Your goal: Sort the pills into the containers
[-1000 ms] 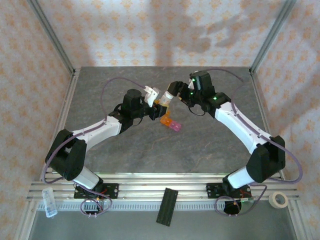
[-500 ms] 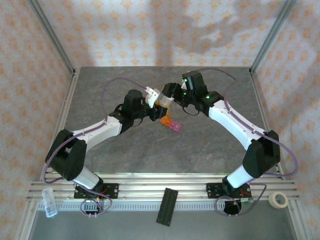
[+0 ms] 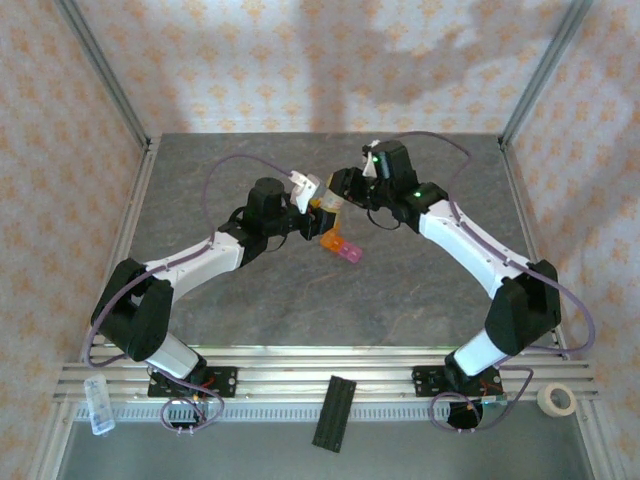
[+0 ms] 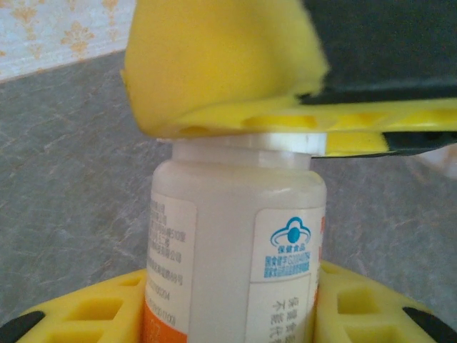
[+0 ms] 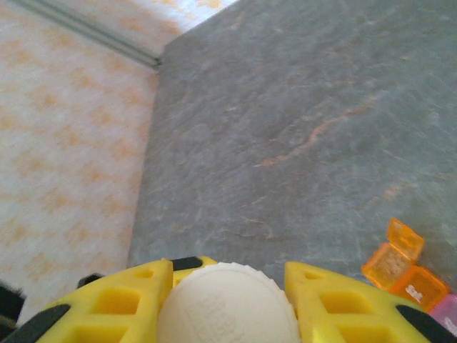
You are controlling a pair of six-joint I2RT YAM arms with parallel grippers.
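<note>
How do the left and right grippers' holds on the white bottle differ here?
The left gripper clamps the bottle low on its labelled body; the right gripper clamps the ribbed white cap at its top. The left wrist view faces the bottle's side, the right faces the cap's top. Both have yellow fingers shut on the same bottle.

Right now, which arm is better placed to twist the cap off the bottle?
Right. The right fingers sit on both sides of the ribbed white cap, while the left fingers hold the bottle by its body below, so the left can brace it.
</note>
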